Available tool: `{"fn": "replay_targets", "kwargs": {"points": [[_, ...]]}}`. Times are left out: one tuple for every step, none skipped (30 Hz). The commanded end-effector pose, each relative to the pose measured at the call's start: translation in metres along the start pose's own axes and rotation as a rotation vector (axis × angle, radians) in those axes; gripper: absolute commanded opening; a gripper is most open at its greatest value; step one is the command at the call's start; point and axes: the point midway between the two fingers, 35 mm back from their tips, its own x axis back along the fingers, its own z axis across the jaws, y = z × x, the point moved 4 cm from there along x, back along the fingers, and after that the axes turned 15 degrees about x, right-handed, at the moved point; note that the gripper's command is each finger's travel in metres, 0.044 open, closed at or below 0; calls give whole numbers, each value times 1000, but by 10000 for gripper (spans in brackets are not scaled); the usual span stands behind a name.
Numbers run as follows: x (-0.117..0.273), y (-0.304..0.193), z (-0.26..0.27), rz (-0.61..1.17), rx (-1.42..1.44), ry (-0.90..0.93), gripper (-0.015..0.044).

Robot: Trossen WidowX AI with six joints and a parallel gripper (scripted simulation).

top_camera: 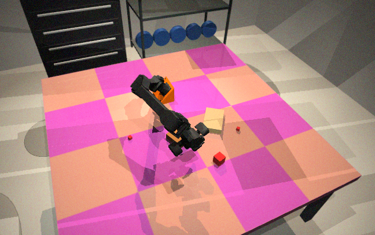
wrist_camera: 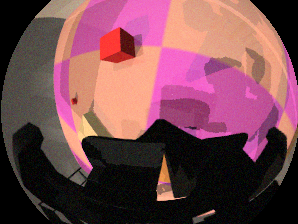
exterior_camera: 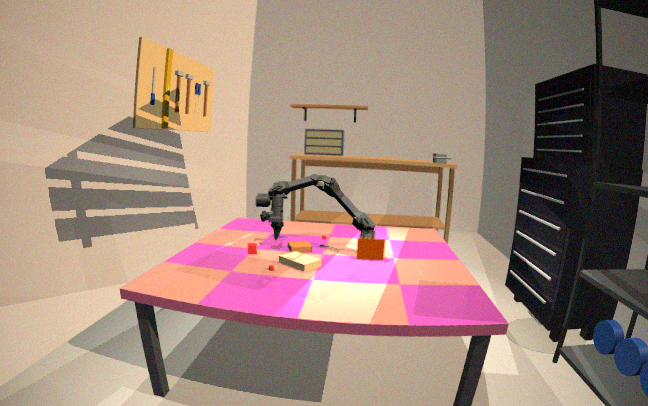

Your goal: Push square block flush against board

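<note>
The square block, orange-brown [top_camera: 174,136] [exterior_camera: 300,245], lies flat on the table; the arm's hand covers most of it in the top view. A bit of it shows between the gripper parts in the wrist view [wrist_camera: 164,172]. The pale yellow board [top_camera: 214,115] [exterior_camera: 302,260] [wrist_camera: 85,129] lies flat nearby, with a gap between it and the block. My gripper [exterior_camera: 277,237] [wrist_camera: 160,123] is shut and empty, pointing down. In the exterior view its tip is left of the block and not touching it. In the top view the fingertips are hidden under the hand.
A larger red cube [top_camera: 219,158] [exterior_camera: 252,248] [wrist_camera: 117,45] lies near the hand. One tiny red cube [top_camera: 238,128] [exterior_camera: 271,268] [wrist_camera: 74,101] is beside the board, another [top_camera: 129,137] [exterior_camera: 324,237] beyond the block. An orange bracket [top_camera: 170,98] [exterior_camera: 370,249] stands at the arm's base.
</note>
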Motion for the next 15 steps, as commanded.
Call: {"fn": "replay_targets", "kwargs": {"points": [[-4,14,28,20,105,-21,0],[-6,18,37,29,137,-26,0],[-9,21,47,37,170,-32,0],[-11,24,56,46,202,-40,0],[-13,26,64,55,233,-47,0],[-15,29,73,64,265,-55,0],[-17,31,82,72,296,-64,0],[-19,33,91,81,328,-72,0],[-22,35,99,90,359,-81,0],[-24,36,108,99,391,-90,0],[-26,38,117,107,423,-99,0],[-28,39,126,116,454,-109,0],[-30,40,134,124,483,-118,0],[-33,41,144,128,508,-129,0],[-35,43,155,133,537,-141,0]]}}
